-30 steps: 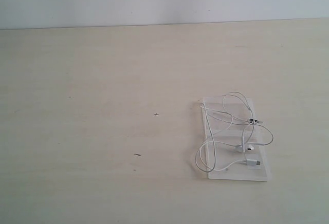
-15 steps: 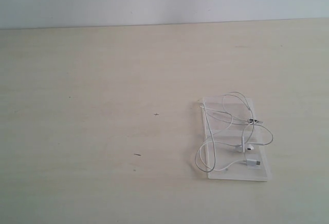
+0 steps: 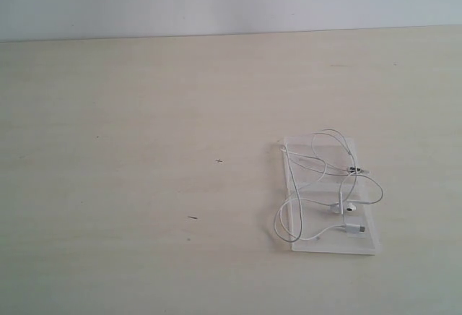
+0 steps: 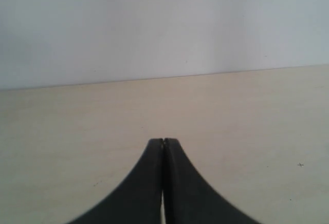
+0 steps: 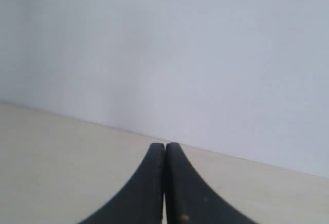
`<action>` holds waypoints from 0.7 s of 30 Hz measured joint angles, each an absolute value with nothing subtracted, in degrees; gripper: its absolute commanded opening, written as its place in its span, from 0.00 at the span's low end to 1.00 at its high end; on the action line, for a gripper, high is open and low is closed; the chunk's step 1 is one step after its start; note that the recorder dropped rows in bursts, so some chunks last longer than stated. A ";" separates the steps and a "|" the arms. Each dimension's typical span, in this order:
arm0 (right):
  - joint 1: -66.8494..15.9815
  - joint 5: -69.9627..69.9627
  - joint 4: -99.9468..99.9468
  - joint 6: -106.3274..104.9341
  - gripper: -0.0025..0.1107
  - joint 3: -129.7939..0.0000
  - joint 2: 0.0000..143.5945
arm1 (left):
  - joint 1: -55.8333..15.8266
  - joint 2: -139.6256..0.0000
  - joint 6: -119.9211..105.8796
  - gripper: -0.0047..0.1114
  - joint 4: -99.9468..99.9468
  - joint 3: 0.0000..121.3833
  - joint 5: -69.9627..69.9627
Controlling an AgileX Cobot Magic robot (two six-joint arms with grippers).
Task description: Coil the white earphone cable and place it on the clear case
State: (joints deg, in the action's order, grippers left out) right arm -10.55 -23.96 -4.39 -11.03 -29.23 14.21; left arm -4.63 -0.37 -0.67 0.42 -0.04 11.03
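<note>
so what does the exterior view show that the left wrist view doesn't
Only the exterior view shows the white earphone cable, lying in loose loops on the clear case, with a loop spilling past the case's left edge. Only the left wrist view shows the left gripper, its jaws pressed together on nothing. Both views show the pale table and the plain wall behind it.
</note>
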 measured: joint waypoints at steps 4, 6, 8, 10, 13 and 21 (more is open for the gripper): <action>-4.58 -22.30 -4.24 -11.54 0.02 -23.10 7.03 | -4.63 -0.37 -0.67 0.04 0.42 -0.04 11.03; -2.95 -21.63 -4.24 -11.78 0.02 -19.83 3.82 | -4.63 -0.37 -0.67 0.04 0.42 -0.04 11.03; -2.40 -20.68 -4.24 -11.78 0.02 -17.29 1.72 | -4.63 -0.37 -0.67 0.04 0.42 -0.04 11.03; -2.17 -19.89 -4.24 -11.78 0.02 -14.90 0.56 | -4.63 -0.37 -0.67 0.04 0.42 -0.04 11.03; -2.17 -19.29 -4.24 -11.78 0.02 -11.59 0.30 | -4.63 -0.37 -0.67 0.04 0.42 -0.04 11.03; -2.17 -19.04 -4.24 -11.87 0.02 -4.16 0.30 | -4.63 -0.37 -0.67 0.04 0.42 -0.04 11.03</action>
State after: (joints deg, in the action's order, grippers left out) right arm -2.17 -19.04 -4.24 -11.87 -4.16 0.30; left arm -4.63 -0.37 -0.67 0.42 -0.04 11.03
